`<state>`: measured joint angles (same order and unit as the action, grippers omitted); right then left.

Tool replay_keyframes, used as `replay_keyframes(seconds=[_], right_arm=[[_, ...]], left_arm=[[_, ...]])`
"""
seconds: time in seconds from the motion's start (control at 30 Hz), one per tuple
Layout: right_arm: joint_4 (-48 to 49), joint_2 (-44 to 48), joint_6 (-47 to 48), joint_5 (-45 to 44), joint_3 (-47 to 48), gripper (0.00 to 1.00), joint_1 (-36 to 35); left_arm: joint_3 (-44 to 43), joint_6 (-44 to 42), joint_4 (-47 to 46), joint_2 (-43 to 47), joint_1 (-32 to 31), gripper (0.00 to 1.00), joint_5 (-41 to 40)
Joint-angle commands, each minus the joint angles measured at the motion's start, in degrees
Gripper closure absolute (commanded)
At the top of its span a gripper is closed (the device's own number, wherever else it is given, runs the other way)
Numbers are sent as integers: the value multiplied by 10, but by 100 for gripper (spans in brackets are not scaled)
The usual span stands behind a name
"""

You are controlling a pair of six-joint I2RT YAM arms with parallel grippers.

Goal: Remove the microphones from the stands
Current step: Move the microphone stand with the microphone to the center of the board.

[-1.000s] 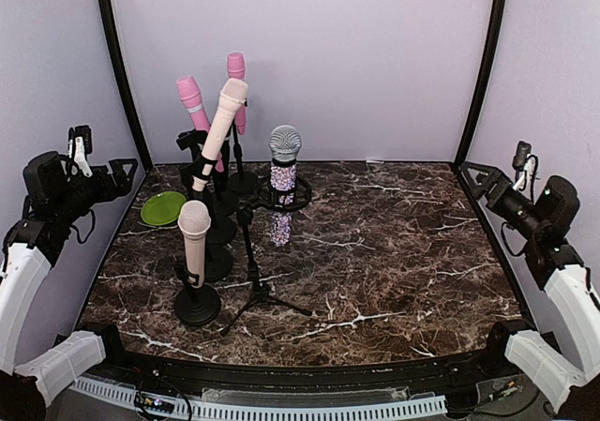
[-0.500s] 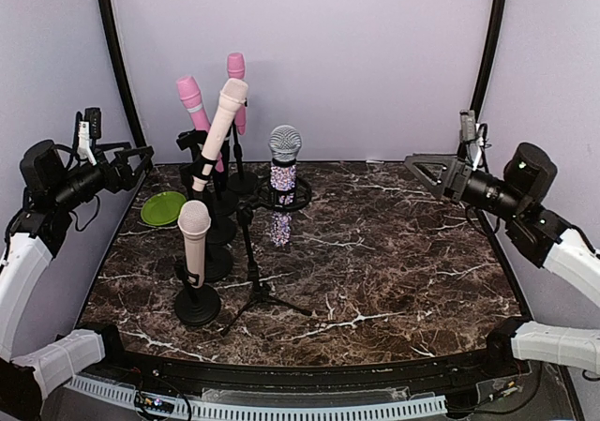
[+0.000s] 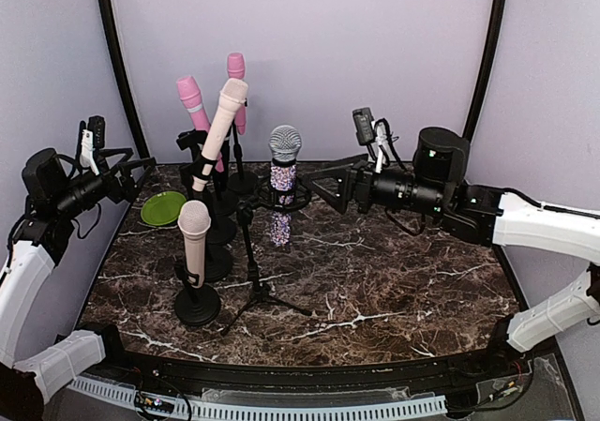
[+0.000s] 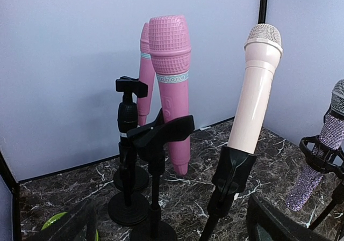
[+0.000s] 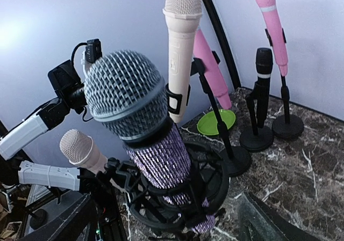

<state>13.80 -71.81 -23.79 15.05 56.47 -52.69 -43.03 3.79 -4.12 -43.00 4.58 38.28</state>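
A sparkly purple microphone (image 3: 282, 176) with a grey mesh head stands upright in a black shock mount on a tripod stand (image 3: 254, 280) at mid-table. My right gripper (image 3: 322, 186) has reached in from the right and is open just beside it. In the right wrist view the microphone (image 5: 161, 158) fills the middle, its mount (image 5: 217, 190) below, and my right gripper (image 5: 166, 222) has a finger on each side without touching. My left gripper (image 3: 141, 166) hangs open near the left wall, empty. In the left wrist view the left gripper (image 4: 174, 227) faces the other stands.
A tall cream microphone (image 3: 221, 121) and two pink microphones (image 3: 193, 102) stand in clips at back left. A short cream microphone (image 3: 194, 238) sits on a round base in front. A stand (image 4: 160, 131) with a black microphone and a green plate (image 3: 162, 207) lie left.
My right arm has swung in from the right wall across the table to the purple microphone. The left gripper has shifted slightly to the right. No microphone has moved.
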Motion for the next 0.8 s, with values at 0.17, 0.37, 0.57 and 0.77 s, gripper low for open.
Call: replay_keyframes(seconds=[0.17, 0.37, 0.57, 0.77], right_arm=[[-4, -97, 146, -126, 145, 7, -67], [-3, -129, 173, -115, 173, 12, -84], [3, -149, 170, -170, 183, 27, -87], [26, -151, 160, -195, 180, 58, -91]], left_arm=[[0, -22, 10, 4, -2, 1, -7], [0, -28, 16, 9, -2, 1, -13], [-1, -28, 20, 10, -2, 1, -19], [-1, -28, 22, 7, -2, 1, -18]])
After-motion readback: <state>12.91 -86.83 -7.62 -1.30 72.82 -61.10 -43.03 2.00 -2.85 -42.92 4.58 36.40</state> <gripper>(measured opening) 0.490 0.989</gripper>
